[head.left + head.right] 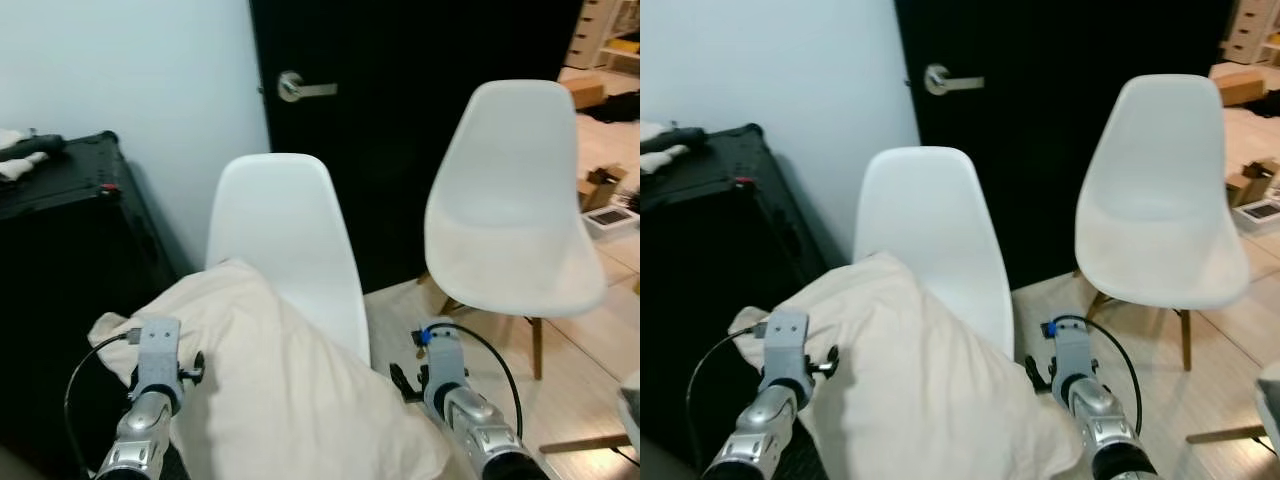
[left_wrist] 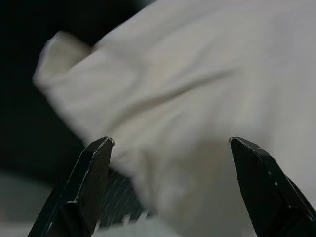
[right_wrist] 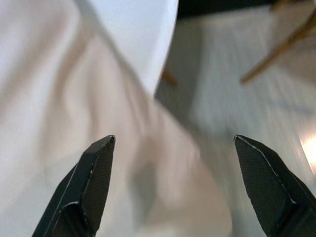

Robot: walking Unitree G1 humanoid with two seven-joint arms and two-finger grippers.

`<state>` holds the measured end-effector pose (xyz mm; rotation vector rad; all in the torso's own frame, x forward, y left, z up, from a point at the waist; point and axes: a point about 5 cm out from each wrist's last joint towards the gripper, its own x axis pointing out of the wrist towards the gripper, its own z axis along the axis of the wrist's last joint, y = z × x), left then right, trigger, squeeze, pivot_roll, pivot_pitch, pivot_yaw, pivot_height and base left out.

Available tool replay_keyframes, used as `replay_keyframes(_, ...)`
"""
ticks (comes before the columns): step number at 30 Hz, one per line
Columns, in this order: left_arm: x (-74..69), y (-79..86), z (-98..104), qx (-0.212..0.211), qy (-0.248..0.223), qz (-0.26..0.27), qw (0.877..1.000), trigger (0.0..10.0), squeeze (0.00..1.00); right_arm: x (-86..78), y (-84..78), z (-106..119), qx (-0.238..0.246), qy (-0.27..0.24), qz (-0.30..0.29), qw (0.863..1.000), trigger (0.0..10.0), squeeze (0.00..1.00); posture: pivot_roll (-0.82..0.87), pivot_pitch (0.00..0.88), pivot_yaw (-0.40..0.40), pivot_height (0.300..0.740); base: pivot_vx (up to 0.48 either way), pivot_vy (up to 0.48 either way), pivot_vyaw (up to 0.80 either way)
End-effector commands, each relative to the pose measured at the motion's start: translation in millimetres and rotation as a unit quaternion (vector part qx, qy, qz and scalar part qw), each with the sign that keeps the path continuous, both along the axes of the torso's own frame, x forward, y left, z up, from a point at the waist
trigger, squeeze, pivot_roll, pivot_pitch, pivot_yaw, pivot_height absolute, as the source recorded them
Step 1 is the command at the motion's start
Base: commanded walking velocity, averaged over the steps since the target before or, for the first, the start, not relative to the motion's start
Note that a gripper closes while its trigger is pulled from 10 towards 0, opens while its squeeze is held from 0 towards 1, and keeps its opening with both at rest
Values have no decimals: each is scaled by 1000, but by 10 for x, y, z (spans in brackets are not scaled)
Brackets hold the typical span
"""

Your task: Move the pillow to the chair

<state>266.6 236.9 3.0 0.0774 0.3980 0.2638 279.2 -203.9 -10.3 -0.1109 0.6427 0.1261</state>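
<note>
From my remote seat I counted three white chairs, one pillow, one dark door and one black cabinet, and much of it was cut off or covered. Far left, the black cabinet (image 1: 60,230) ran off the frame edge, and the pale and dark items on its top (image 1: 25,150) were too small for me to identify. Next came my left gripper (image 2: 170,145); from the head cameras its fingers were out of sight below the wrist, but the wrist view showed them spread wide apart, pointing at the pillow (image 1: 290,390) and closed on nothing, the picture soft with blur. The cream pillow lay on the near chair (image 1: 285,250), covering its seat completely so that I saw the backrest alone; the pillow's lower edge ran out of frame. Behind, the dark door (image 1: 400,130) showed one metal lever handle (image 1: 300,88). My right gripper (image 3: 175,143) sat at the pillow's right edge, its fingers likewise wide apart and gripping nothing, over blurred fabric and floor. Further right stood the second chair (image 1: 515,200), seat bare, its wooden legs partly hidden; the boxes (image 1: 600,185) beyond it were cropped by the frame
</note>
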Motion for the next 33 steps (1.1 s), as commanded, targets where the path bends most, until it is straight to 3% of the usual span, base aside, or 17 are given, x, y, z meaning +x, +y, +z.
replay_keyframes(1, -239, 177, -174, -4, 35, 40, 999, 10000, 0, -198, -112, -169, -18, 40, -11, 999, 10000, 0, 87, 0, 21, 697, 0, 0, 0)
replay_keyframes(2, -362, 198, -274, -13, 55, 49, 997, 10000, 0, -310, -172, -252, -25, 63, -22, 997, 10000, 0, 96, 0, 16, 702, 0, 0, 0)
replay_keyframes(5, -433, 203, -332, -19, 67, 54, 996, 10000, 0, -377, -207, -297, -29, 75, -30, 996, 10000, 0, 96, 0, 16, 707, 0, 0, 0)
replay_keyframes(7, -606, 169, -473, -47, 91, 61, 993, 10000, 0, -557, -283, -410, -42, 109, -43, 992, 10000, 0, 102, 0, 13, 716, 0, 0, 0)
replay_keyframes(10, -606, 169, -473, -47, 91, 61, 993, 10000, 0, -557, -283, -410, -42, 109, -43, 992, 10000, 0, 102, 0, 13, 716, 0, 0, 0)
replay_keyframes(11, -733, 134, -572, -61, 114, 62, 990, 10000, 0, -680, -316, -483, -48, 132, -50, 989, 10000, 0, 100, 0, 19, 721, 0, 0, 0)
replay_keyframes(14, -1552, 24, -1008, -122, 260, 114, 951, 10000, 0, -1377, -401, -807, -73, 246, -73, 964, 10000, 0, 91, 0, 24, 735, 0, 0, 0)
replay_keyframes(15, -1552, 24, -1008, -122, 260, 114, 951, 10000, 0, -1377, -401, -807, -73, 246, -73, 964, 10000, 0, 91, 0, 24, 735, 0, 0, 0)
replay_keyframes(18, -2051, -32, -1152, -135, 344, 143, 918, 10000, 0, -1831, -438, -938, -99, 316, -66, 941, 10000, 0, 91, 0, 22, 739, 0, 0, 0)
replay_keyframes(19, -2051, -32, -1152, -135, 344, 143, 918, 10000, 0, -1831, -438, -938, -99, 316, -66, 941, 10000, 0, 91, 0, 22, 739, 0, 0, 0)
replay_keyframes(21, -2239, -55, -1187, -134, 375, 148, 905, 10000, 0, -2000, -452, -972, -108, 342, -64, 931, 10000, 0, 91, 0, 22, 739, -157, 0, 0)
replay_keyframes(28, -2185, -62, -1180, -141, 362, 142, 910, 10000, 0, -1978, -451, -968, -104, 333, -72, 934, 10000, 0, 92, 0, 24, 739, -313, 0, 0)
replay_keyframes(33, -1782, -52, -1109, -145, 317, 119, 930, 10000, 0, -1760, -440, -921, -109, 309, -59, 943, 10000, 0, 89, 0, 24, 739, 0, 0, -304)
